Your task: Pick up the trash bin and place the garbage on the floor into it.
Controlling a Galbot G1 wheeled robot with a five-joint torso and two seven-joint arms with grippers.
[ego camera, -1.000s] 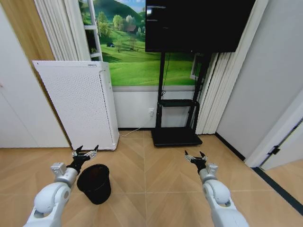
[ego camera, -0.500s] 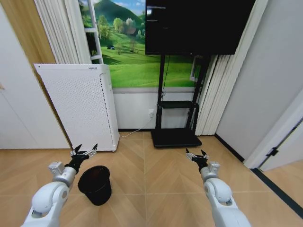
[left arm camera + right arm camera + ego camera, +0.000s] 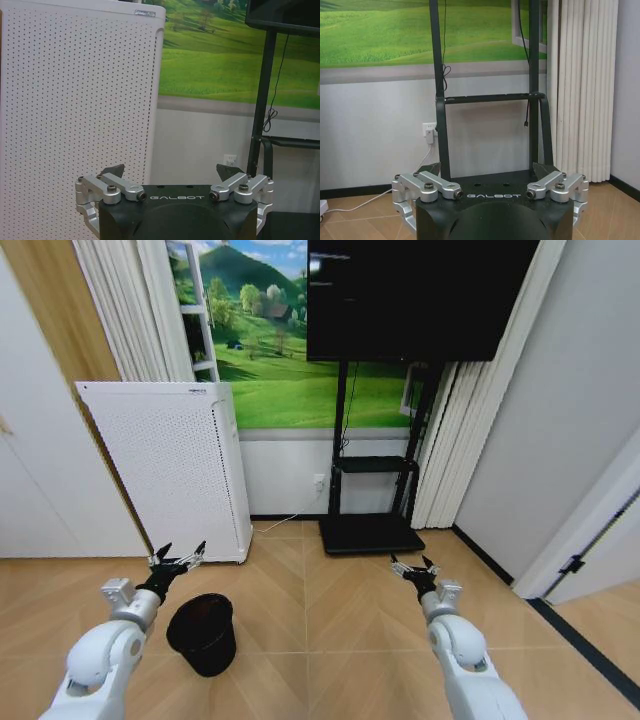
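Trash bin: round, tapered black mesh, seemingly upright.

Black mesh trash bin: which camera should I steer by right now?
Use the head view: the small round black mesh trash bin stands whole on the wood floor, just right of the open left claw. The left wrist view faces the white perforated appliance; the right wrist view faces the black TV stand. Neither includes the bin.
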